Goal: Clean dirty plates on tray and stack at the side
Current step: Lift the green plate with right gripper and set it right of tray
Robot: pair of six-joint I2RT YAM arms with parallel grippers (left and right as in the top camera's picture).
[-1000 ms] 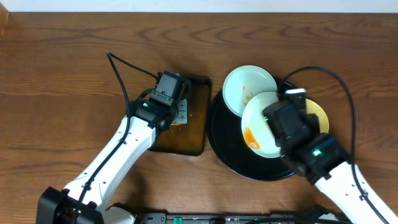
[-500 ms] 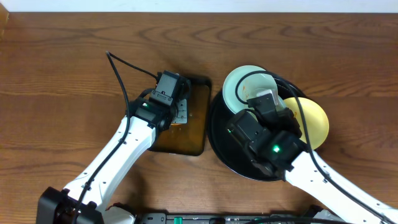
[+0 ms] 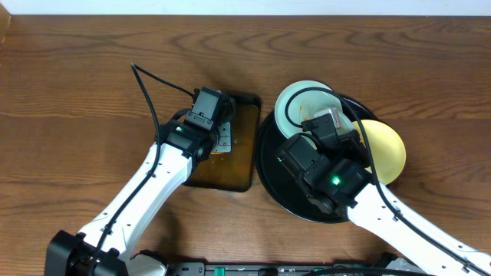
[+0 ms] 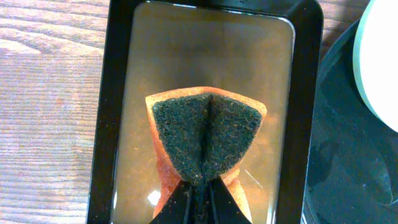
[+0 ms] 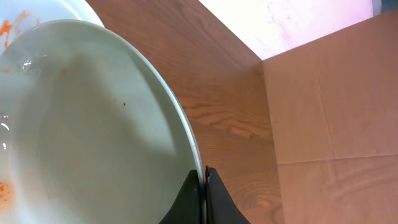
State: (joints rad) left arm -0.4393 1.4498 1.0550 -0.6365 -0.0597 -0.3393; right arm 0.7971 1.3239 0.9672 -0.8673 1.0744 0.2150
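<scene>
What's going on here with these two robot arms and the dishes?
It's a plate-washing job. The left hand pinches a sponge over the small brown tray. The right hand grips a pale mint plate by its rim, over the round black tray. A sauce-smeared mint plate and a yellow plate rest on that tray too.

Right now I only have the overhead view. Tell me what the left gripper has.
Observer: The left gripper is shut on a sponge, folded, with its dark scrub side facing the camera.
Operator: Check the right grip.
Observer: The right gripper pinches a mint plate by its rim.
Operator: Report any sauce on it.
Observer: A small orange smear shows at its lower left edge.
</scene>
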